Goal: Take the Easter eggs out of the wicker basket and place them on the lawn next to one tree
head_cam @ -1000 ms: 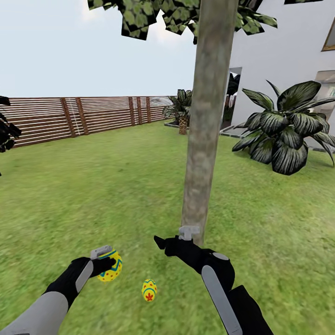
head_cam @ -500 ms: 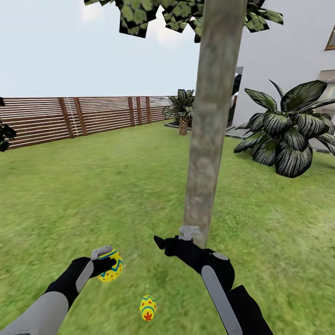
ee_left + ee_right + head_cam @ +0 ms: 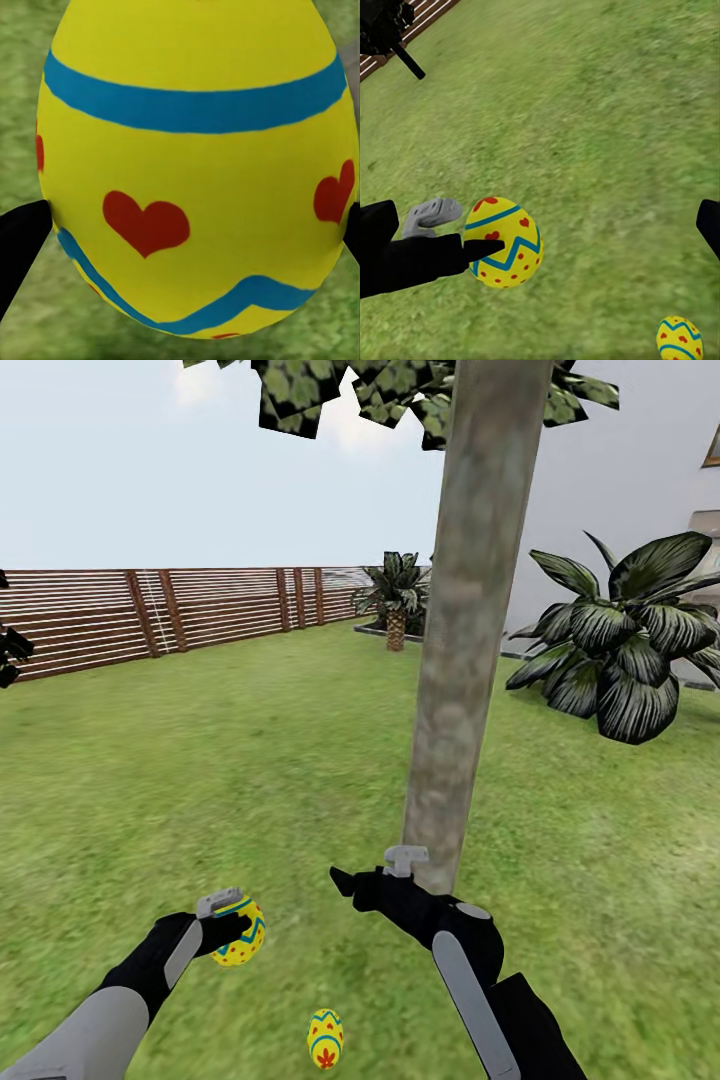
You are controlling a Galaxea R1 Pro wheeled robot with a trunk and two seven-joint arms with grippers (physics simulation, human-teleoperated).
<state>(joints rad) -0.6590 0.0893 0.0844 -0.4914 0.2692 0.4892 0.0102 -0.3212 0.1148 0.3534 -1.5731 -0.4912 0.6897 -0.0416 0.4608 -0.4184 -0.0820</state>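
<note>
You have two eggs near the tree (image 3: 470, 660): one held (image 3: 240, 933), one on grass (image 3: 325, 1038).

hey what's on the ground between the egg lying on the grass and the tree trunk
Only bare lawn. In the head view, the right gripper hangs above that stretch between the loose egg and the tree trunk.

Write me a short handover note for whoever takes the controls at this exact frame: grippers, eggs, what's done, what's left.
Left gripper: shut on a held egg, low over the lawn.
Right gripper: open and empty, beside the base of the tree.
One egg on the grass lies near the trunk.
Done: one egg placed by the tree.
Left: set the held egg down by the trunk. No third egg or basket is in view here.
</note>
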